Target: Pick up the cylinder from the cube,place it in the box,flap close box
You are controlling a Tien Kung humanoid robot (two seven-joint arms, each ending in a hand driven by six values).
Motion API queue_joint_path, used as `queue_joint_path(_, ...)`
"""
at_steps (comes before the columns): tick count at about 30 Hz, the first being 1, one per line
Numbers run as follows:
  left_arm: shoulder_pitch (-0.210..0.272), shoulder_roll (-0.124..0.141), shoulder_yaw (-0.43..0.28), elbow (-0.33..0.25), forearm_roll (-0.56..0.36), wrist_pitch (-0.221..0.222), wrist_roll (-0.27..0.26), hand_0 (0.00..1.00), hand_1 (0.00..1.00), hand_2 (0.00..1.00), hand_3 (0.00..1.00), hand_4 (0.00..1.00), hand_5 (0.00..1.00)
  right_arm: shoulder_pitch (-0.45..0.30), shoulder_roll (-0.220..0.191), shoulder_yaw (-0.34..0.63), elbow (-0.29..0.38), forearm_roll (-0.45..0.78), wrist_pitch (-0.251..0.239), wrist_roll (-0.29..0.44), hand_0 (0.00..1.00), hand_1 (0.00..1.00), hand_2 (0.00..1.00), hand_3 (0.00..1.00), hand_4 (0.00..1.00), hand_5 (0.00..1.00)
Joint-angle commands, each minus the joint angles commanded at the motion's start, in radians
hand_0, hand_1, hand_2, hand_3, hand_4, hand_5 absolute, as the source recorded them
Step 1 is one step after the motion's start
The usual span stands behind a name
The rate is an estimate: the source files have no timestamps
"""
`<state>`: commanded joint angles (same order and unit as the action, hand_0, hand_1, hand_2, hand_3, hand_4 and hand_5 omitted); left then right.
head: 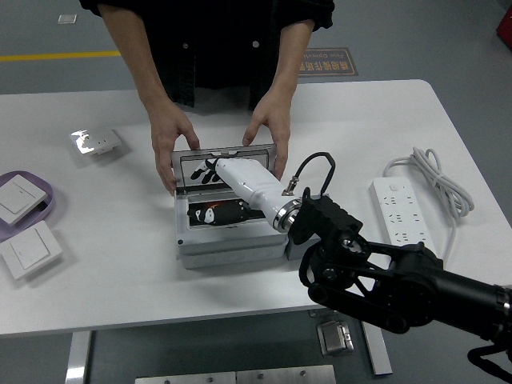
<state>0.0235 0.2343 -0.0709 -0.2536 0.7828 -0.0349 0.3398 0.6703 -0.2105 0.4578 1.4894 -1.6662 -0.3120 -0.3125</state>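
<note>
A: Over the box (228,240) at table (120,264) centre we've got our right hand (214,169), white shell, reaching up to the raised clear flap (224,164). Fingers (208,170) look spread against the flap, holding nothing.

B: Cylinder?

A: Orange piece lying inside the box, we take that as the cylinder (220,214). Partly hidden by our forearm, so hard to be sure. No cube that we can make out.

B: So which step do we log?

A: Flap close, we'd say. Placement looks done. Next move needs us to bring the flap toward us and down onto the box without dragging the box.

B: Obstacles?

A: Person at the far side has both hands on it, one hand (172,144) at the flap's left corner, other hand (270,136) at the right corner. Looks like steadying. Their fingers sit right where the flap swings, pinch risk. Our own forearm lies across the opening too and has to clear out first.

B: Around?

A: Power strip (402,210) with coiled cable well right, wall switches (28,248) and a purple tray (42,210) far left, a socket plate (98,142) upper left. All well apart. Left arm not visible.
</note>
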Motion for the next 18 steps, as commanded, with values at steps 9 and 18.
queue_joint_path(9,-0.002,0.001,-0.006,-0.001,0.006,-0.002,0.003,0.633,0.634,0.560,0.619,0.681,0.345,0.074,-0.094,0.087,0.113,0.256,-0.066,0.076,0.714,0.632,0.655,0.719,0.877,0.434)
queue_joint_path(18,-0.009,0.006,-0.013,-0.002,0.017,-0.004,0.006,0.632,0.635,0.559,0.617,0.673,0.341,0.206,-0.080,-0.021,-0.063,0.420,-0.066,0.112,0.673,0.608,0.640,0.678,0.838,0.435)
